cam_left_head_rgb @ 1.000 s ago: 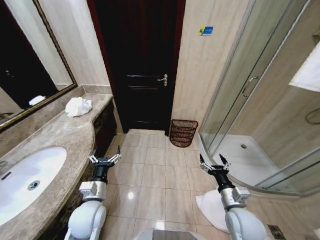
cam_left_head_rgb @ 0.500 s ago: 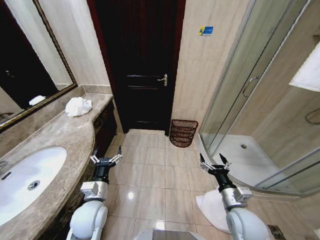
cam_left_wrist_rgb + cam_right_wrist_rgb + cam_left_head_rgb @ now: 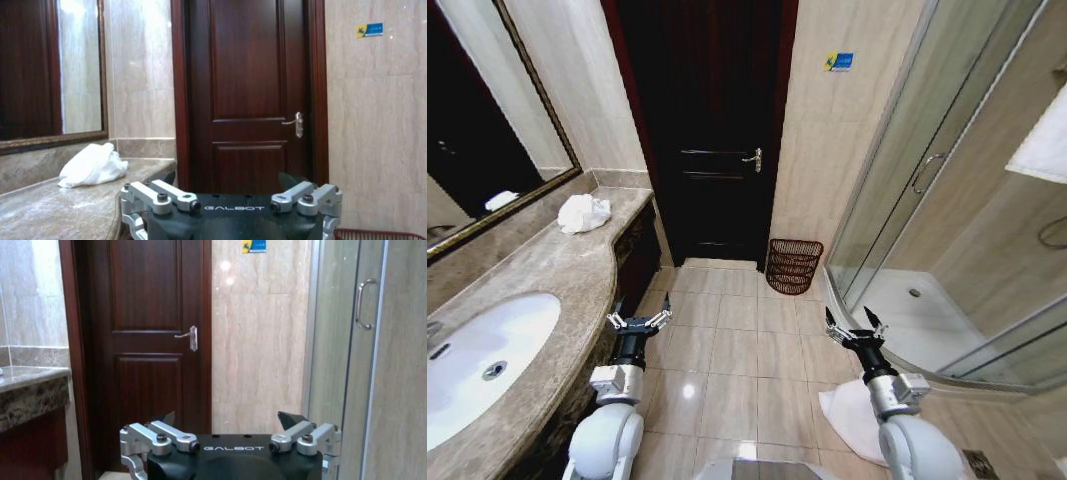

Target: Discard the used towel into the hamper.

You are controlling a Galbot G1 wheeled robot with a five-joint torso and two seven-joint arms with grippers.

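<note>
One crumpled white towel (image 3: 583,213) lay on the marble counter (image 3: 547,270), left of the dark wooden door (image 3: 710,130) and beyond the one oval sink (image 3: 482,360). Two grippers hung low before the door, both empty with fingers spread: the left gripper (image 3: 638,315) beside the counter's edge, the right gripper (image 3: 854,327) nearer the glass shower enclosure (image 3: 947,190). One hamper (image 3: 793,266), a reddish-brown open-weave basket tapering downward, stood on the tiled floor just right of the door, against the wall.
</note>
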